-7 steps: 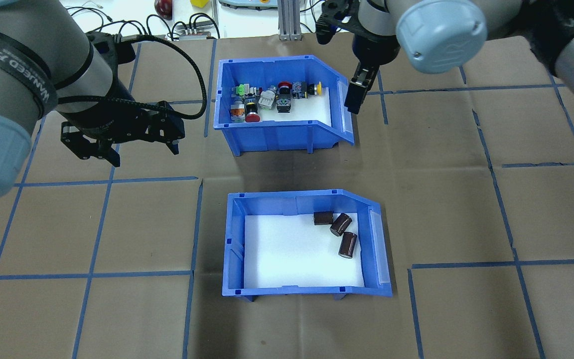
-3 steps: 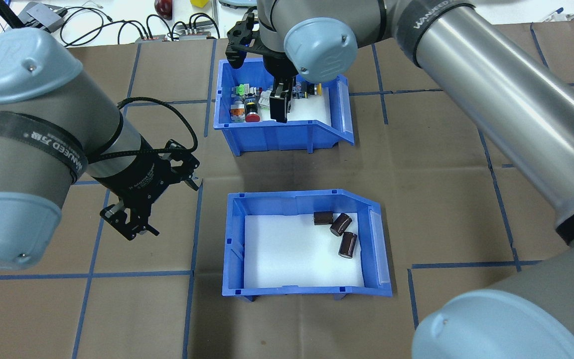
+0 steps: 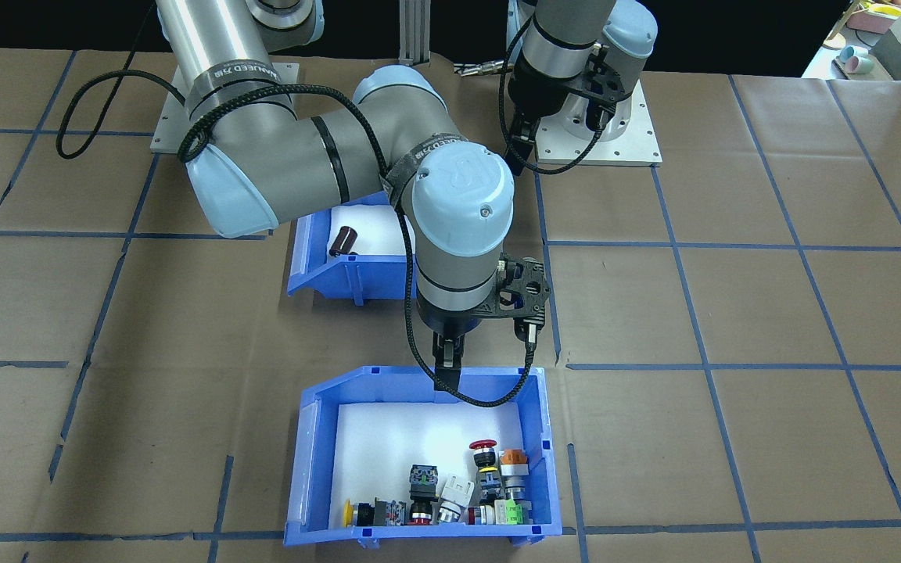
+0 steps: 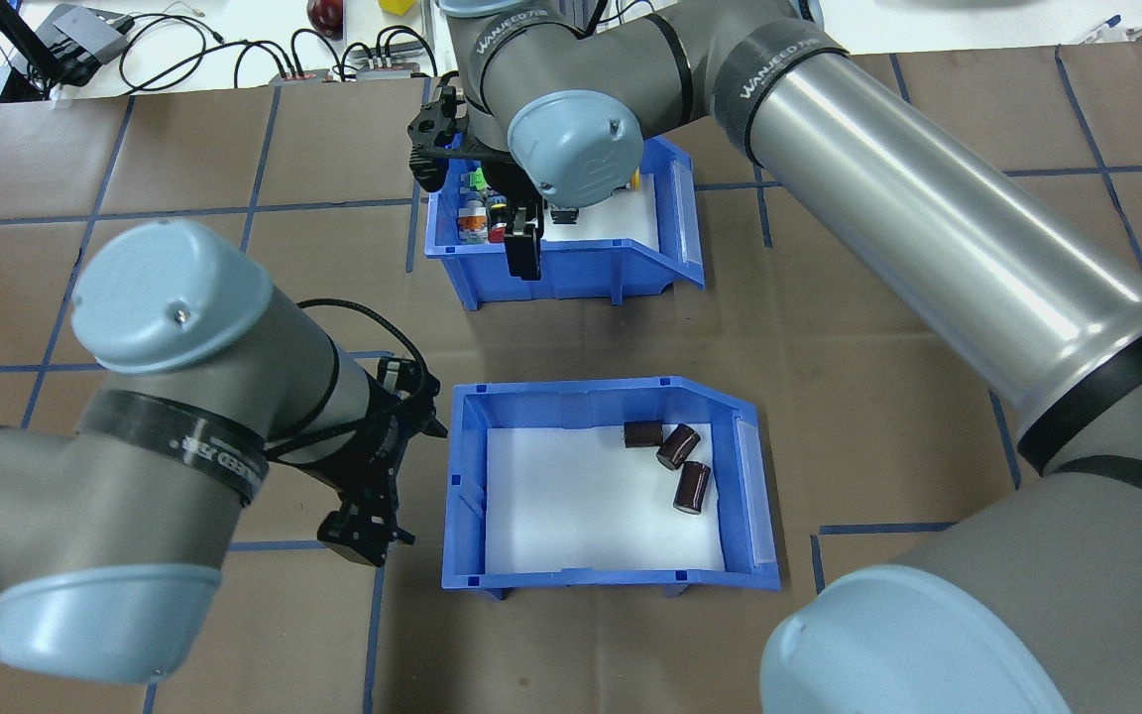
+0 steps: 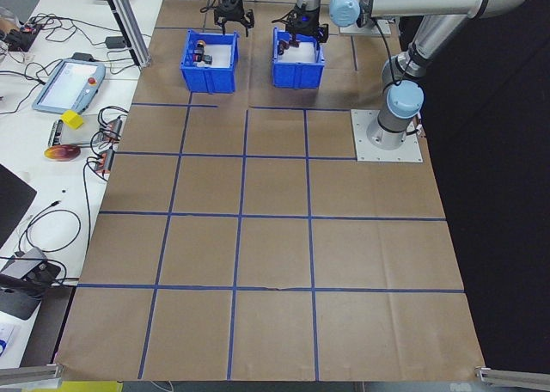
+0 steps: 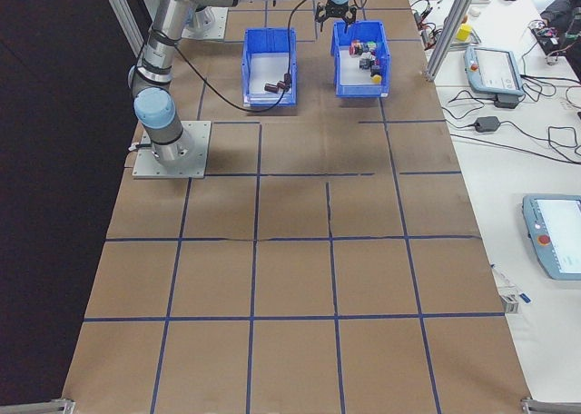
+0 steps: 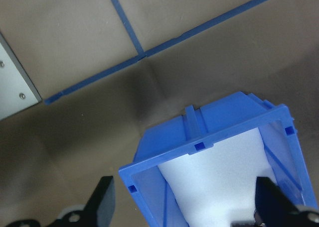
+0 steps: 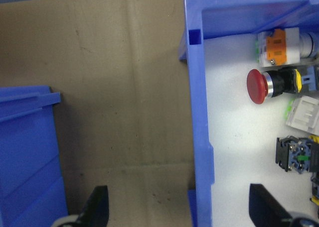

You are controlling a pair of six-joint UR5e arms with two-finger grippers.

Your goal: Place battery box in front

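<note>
The battery box [image 4: 462, 496] is a blue bin with a white liner and three dark cells [image 4: 675, 458], nearest the robot; in the front-facing view the battery box [image 3: 317, 270] is largely hidden behind my right arm. My left gripper [image 4: 395, 474] is open at its left wall; in the left wrist view, the left gripper [image 7: 189, 209] has that wall's corner between its fingers [image 7: 103, 203]. My right gripper [image 4: 523, 246] is open over the other bin's near wall. In the right wrist view, the right gripper [image 8: 182, 209] has one finger outside that wall and one inside.
The second blue bin [image 4: 571, 270] holds colourful push-button switches [image 3: 466, 493] and stands farther from the robot. Cables and devices [image 4: 363, 59] lie beyond the table's far edge. Brown paper with blue tape lines [image 4: 928, 526] covers the table.
My left gripper has swung down and right to the battery box's left wall. My right gripper has crossed leftward over the switch bin to its near wall.
</note>
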